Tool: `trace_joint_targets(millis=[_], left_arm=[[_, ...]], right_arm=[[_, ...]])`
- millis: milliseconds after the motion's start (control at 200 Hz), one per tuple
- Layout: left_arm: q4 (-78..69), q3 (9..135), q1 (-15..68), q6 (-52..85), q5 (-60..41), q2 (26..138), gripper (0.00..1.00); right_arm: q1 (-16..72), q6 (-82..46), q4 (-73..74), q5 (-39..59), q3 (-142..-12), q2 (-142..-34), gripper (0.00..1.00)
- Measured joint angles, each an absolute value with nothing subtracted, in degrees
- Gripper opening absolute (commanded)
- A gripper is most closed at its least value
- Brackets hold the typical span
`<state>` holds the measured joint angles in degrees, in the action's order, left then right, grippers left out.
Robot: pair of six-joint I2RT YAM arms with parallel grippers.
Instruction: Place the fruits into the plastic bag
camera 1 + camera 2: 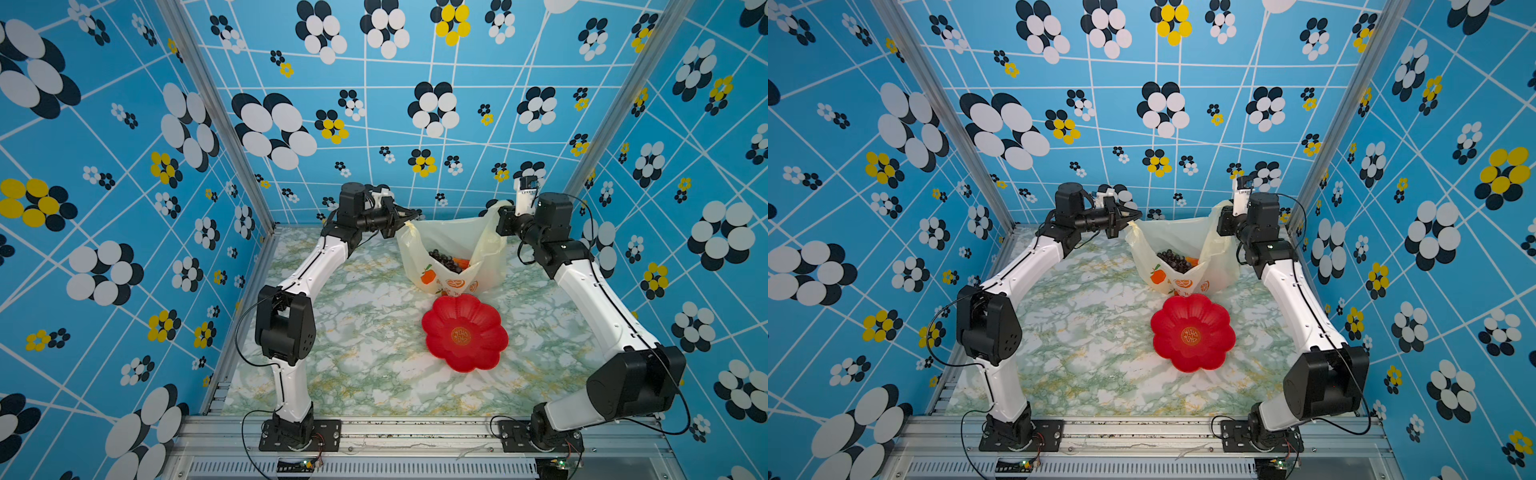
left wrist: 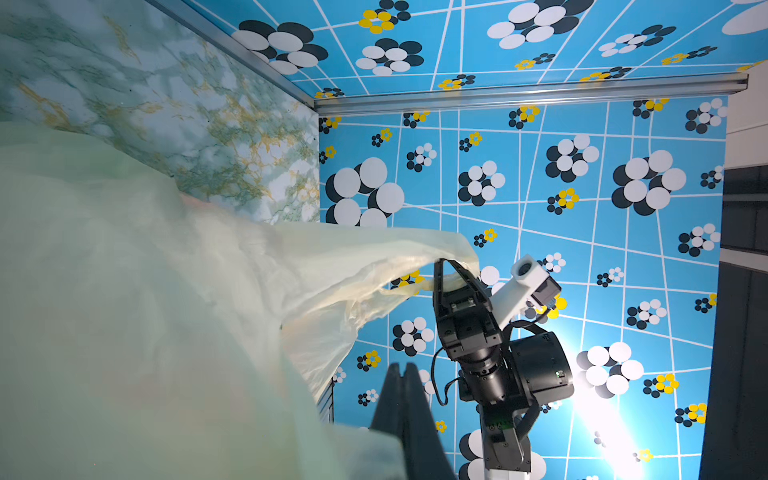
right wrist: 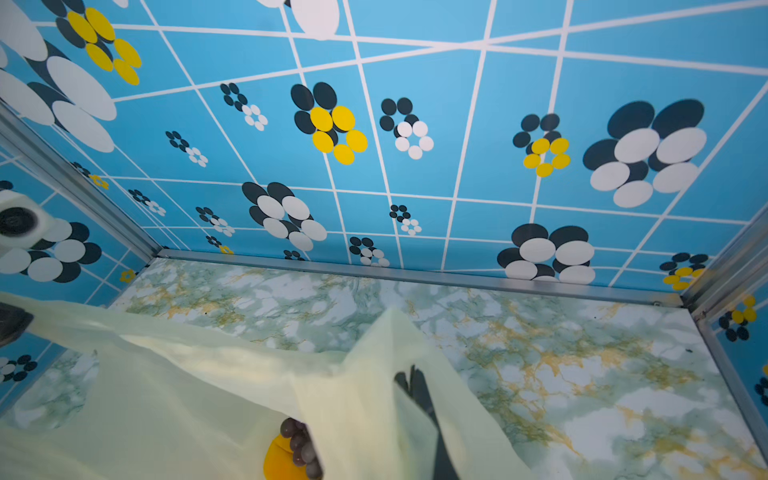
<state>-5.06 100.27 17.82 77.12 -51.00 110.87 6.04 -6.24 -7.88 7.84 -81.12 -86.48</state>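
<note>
- The plastic bag hangs at the far side of the table, right of the middle, strung up between the two arms with its mouth pulled wide. Both top views show the orange fruit prints on its near face, low down.
- The left gripper comes in from the left. Its jaws are pressed together on the bag's left handle, the film bunched at the tips. In the left wrist view, its own dark fingers meet with no gap and pale plastic is draped against them.
- The right gripper is pinched tight on the right handle, which it holds a little higher than the left one. In the left wrist view, the cream film trails away from its closed tips. In a top view, this gripper is seen right at the raised handle.
- The fruits are down inside the bag. A dark purple grape bunch lies at the bottom, with a red-orange piece touching it on the right.
- The right wrist view looks down past the film at the same grape bunch, here with a yellow piece tucked against it (the rest of the bag's inside is hidden by folds, so I can't count any others).
- A red flower-shaped plate sits on the table just nearer than the bag, its far rim almost under the bag's bottom edge. Its bowl is bare but for a gold emblem.
</note>
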Motion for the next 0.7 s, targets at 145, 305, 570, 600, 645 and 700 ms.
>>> trace_joint_targets(millis=[145, 305, 570, 600, 645, 700], left_arm=[[-5.56, 101.25, 17.82, 76.97, -51.05, 110.87, 0.38], [-5.13, 101.75, 17.80, 75.92, -50.74, 110.83, 0.99], [8.19, 100.47, 17.19, 63.20, -46.98, 106.24, 0.99], [10.37, 100.03, 16.93, 61.10, -45.89, 104.86, 0.99], [13.30, 99.15, 16.49, 57.87, -43.99, 102.39, 0.99], [16.43, 97.84, 15.73, 53.95, -41.47, 98.78, 0.99]], right_arm=[[4.43, -8.69, -6.48, 9.47, -81.06, -86.50, 0.68], [4.36, -10.15, -6.50, 9.80, -81.06, -86.21, 0.95], [4.36, -11.64, -9.39, 7.35, -76.55, -75.07, 0.99], [4.36, -11.64, -9.80, 7.03, -75.94, -73.28, 0.99], [4.36, -11.64, -10.15, 6.46, -74.91, -70.46, 0.99], [4.36, -11.62, -10.57, 5.82, -73.65, -67.00, 0.99]])
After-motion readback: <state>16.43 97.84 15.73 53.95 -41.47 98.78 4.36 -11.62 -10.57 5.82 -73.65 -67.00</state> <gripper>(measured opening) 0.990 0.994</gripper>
